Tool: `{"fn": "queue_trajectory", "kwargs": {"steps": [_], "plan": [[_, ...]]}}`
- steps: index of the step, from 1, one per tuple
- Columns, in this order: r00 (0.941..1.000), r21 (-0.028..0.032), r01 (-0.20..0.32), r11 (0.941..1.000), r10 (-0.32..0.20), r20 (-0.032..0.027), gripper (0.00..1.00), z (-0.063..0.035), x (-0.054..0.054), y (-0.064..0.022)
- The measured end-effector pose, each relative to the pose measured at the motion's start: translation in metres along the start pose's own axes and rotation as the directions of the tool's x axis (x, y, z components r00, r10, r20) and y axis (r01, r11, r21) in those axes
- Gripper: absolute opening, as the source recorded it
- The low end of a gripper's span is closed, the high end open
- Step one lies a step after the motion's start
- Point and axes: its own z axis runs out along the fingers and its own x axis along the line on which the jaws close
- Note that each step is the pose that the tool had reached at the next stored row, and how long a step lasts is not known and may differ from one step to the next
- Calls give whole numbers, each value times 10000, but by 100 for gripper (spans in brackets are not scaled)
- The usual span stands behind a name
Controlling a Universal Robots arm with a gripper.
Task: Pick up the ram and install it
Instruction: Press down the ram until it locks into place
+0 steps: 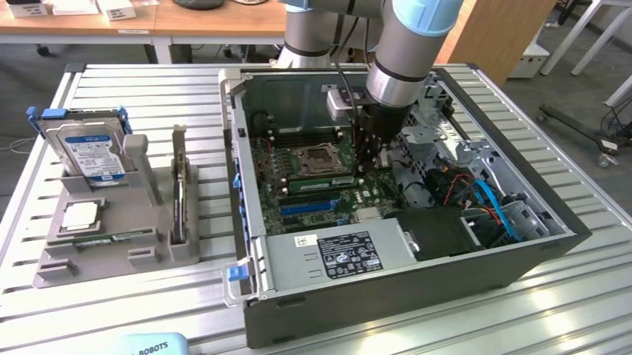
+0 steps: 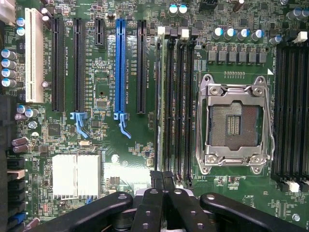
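Note:
The ram is a long, thin green stick standing on edge in the memory slot farthest from the CPU socket. In the exterior view the ram shows as a green strip on the motherboard just in front of the socket. My gripper is shut, with its black fingertips pressed together directly over one end of the stick. I cannot tell whether they touch it. From outside, the gripper reaches down into the open computer case, toward the exterior view's right of the socket.
Empty black memory slots lie beside the ram, and blue and black expansion slots lie further off. A grey holder at the exterior view's left carries a hard drive, a square silver chip and an upright card. The power supply fills the case's front.

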Motion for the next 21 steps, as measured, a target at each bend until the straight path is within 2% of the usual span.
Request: {"fn": "queue_trajectory", "kwargs": {"steps": [21], "plan": [[10000, 0, 0, 10000, 0, 0, 10, 30, 1, -1]]}}
